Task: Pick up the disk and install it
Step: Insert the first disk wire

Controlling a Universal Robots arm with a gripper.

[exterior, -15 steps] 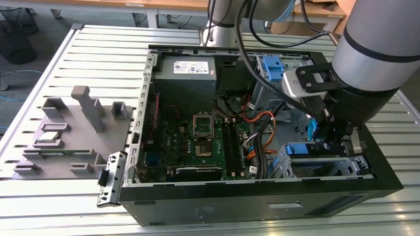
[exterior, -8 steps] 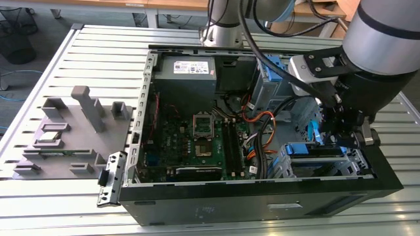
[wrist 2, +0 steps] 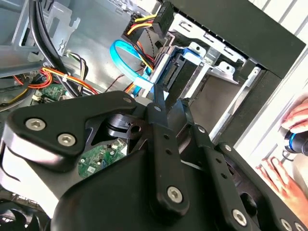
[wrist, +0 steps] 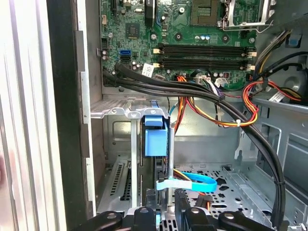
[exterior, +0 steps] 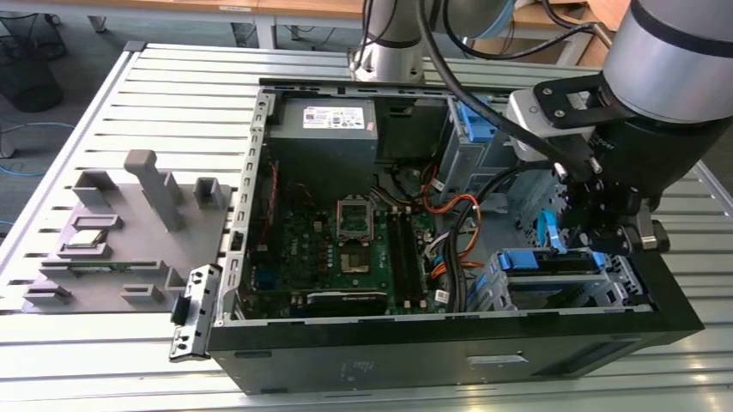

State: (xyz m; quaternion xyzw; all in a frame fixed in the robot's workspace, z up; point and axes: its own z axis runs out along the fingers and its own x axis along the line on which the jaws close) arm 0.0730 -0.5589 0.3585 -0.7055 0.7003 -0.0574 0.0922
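The disk [wrist: 156, 137] was already off the table [exterior: 115, 103] and inside the case [exterior: 458, 360], standing on edge in the cage [wrist: 120, 113] at the case's front corner, its blue bracket facing up at me in the first wrist view. My gripper [wrist: 163, 204] was right over it, and my jaws were part open, not gripping it. In the second wrist view the disk [wrist 2: 175, 72] lay within the cage walls, just past my fingertips [wrist 2: 156, 108]. So I judged the pick-up done and the install well under way; whether the disk had gone fully home I could not tell, and letting go was already done. A flat blue cable [wrist: 192, 183] looped just beside the disk, loose, and the black cables [wrist: 192, 91] ran between the cage and the board [wrist: 192, 29]. Outside the case a person's hand [wrist 2: 298, 118] rested on the table
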